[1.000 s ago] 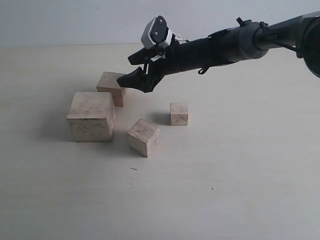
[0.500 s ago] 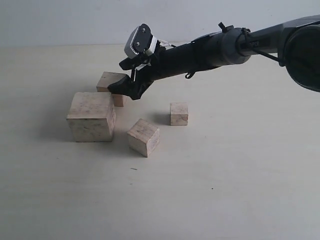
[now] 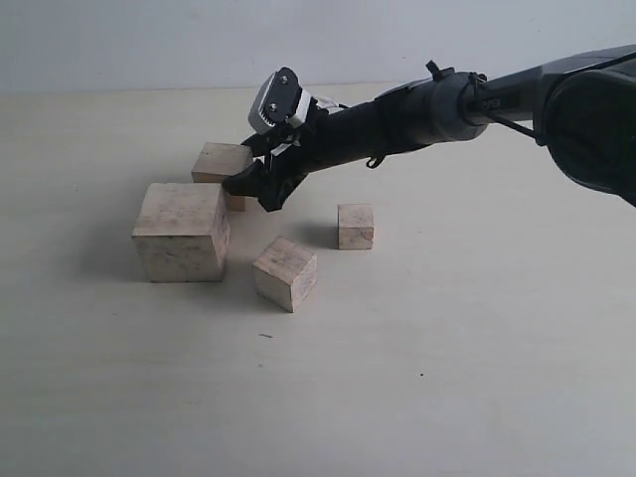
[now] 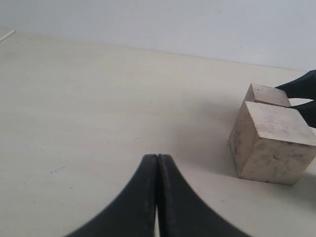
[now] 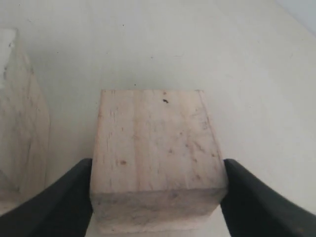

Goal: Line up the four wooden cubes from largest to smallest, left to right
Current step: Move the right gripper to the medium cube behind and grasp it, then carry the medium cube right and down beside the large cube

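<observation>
Right gripper [image 5: 157, 168] on the rear cube [image 5: 155, 133]
Its fingers touch both sides — the left gripper [image 4: 157, 158] is pressed shut, empty.

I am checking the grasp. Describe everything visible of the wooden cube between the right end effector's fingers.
This wooden cube is pale beige with faint grain and dark specks; its edges look sharp. It sits flat on the table, behind the largest cube with a gap between. The right end effector straddles it, one finger at each opposite side; whether they press it I cannot tell.
</observation>
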Tool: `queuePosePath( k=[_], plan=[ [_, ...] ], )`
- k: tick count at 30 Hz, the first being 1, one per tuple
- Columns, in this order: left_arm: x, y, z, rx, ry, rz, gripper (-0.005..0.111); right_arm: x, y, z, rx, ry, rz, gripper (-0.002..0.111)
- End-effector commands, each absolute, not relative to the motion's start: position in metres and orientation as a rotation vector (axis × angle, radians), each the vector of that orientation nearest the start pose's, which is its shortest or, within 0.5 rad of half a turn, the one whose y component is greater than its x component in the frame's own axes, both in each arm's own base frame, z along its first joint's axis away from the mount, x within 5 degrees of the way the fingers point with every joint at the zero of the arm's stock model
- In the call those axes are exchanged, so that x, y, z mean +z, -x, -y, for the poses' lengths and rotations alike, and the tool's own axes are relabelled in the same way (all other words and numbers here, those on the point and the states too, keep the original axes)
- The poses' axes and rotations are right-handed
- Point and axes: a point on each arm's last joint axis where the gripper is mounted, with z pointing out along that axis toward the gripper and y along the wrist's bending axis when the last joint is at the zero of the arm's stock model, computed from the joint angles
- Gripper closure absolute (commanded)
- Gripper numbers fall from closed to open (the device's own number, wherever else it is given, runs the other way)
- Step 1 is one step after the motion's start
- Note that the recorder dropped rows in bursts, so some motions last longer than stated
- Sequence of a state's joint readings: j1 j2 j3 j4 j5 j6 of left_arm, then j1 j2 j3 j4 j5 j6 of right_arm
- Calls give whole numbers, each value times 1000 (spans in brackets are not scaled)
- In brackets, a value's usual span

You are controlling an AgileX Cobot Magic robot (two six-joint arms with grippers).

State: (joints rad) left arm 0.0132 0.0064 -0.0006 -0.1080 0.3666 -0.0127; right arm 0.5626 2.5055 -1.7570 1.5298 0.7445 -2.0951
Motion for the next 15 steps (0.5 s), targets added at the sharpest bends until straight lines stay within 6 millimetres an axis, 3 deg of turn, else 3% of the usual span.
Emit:
queuePosePath(
  k=[1, 3, 12, 15],
  plan=[
    [181, -53, 3, -108, 82, -1842, 107, 92, -400, -325, 819, 1516, -1604, 93],
    [181, -53, 3, -108, 82, -1842, 107, 101, -400, -322, 758, 1586, -1602, 108],
    [181, -53, 3, -108, 82, -1842, 107, 164, -401, -302, 595, 1622, -1706, 108],
    [181, -53, 3, -108, 82, -1842, 107, 179, -392, -295, 603, 1690, -1778, 108]
  ],
)
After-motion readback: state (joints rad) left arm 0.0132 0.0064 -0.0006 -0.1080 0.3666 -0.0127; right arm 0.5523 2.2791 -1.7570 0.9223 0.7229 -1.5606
